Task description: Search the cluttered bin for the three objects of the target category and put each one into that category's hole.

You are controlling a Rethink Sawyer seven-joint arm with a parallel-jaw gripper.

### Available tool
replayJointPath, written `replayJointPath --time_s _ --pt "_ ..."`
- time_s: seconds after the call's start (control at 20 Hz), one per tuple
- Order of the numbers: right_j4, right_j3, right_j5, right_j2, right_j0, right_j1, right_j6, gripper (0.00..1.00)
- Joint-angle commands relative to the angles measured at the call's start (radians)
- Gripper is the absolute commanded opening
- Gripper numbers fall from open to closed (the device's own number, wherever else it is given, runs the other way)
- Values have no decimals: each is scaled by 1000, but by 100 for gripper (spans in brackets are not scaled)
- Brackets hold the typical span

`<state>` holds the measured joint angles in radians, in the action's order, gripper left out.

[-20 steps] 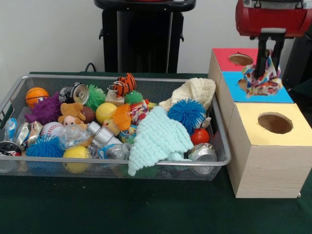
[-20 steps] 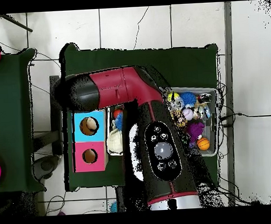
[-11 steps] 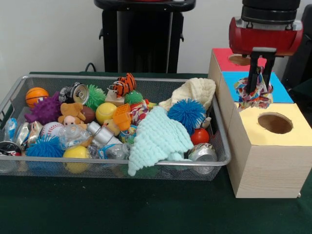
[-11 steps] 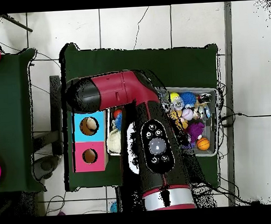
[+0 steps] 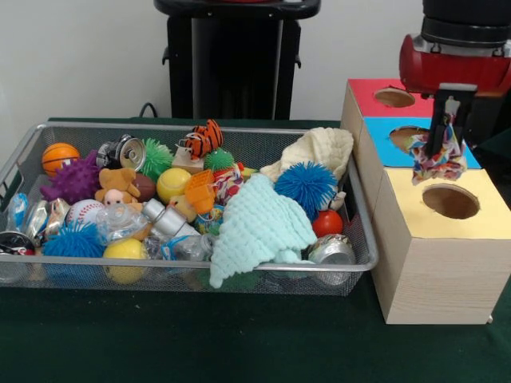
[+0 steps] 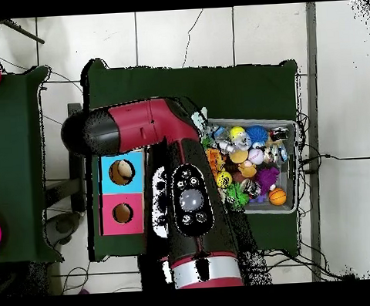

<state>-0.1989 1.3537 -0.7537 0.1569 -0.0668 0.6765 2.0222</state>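
the jaws of the gripper point(image 5: 444, 132) were closed on a multicoloured cloth point(image 5: 437, 159), which hung just above the boundary between the blue box point(image 5: 383, 155) and the yellow box point(image 5: 415, 239). the delivery step seemed in hand; next, i judge, it needed centring over the right hole and releasing.

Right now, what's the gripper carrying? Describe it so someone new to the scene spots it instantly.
Look right of the wire bin to the row of three wooden boxes with red, blue and yellow tops. Above the seam between blue and yellow, the gripper hangs shut on a multicoloured cloth scrap, the only item held in the air rather than lying in the bin.
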Motion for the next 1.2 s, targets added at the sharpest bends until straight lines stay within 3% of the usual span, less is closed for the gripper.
replayJointPath --time_s 0.05,0.25,0.65,1.05,1.2 --pt "52 -88 -12 -39 28 -81 243 0" --pt "62 -129 -45 -69 57 -97 247 0" --pt "86 -146 57 -62 28 -188 190 0" --pt "79 -201 4 -106 63 -214 195 0" --pt "78 -189 6 -122 78 -209 201 0"
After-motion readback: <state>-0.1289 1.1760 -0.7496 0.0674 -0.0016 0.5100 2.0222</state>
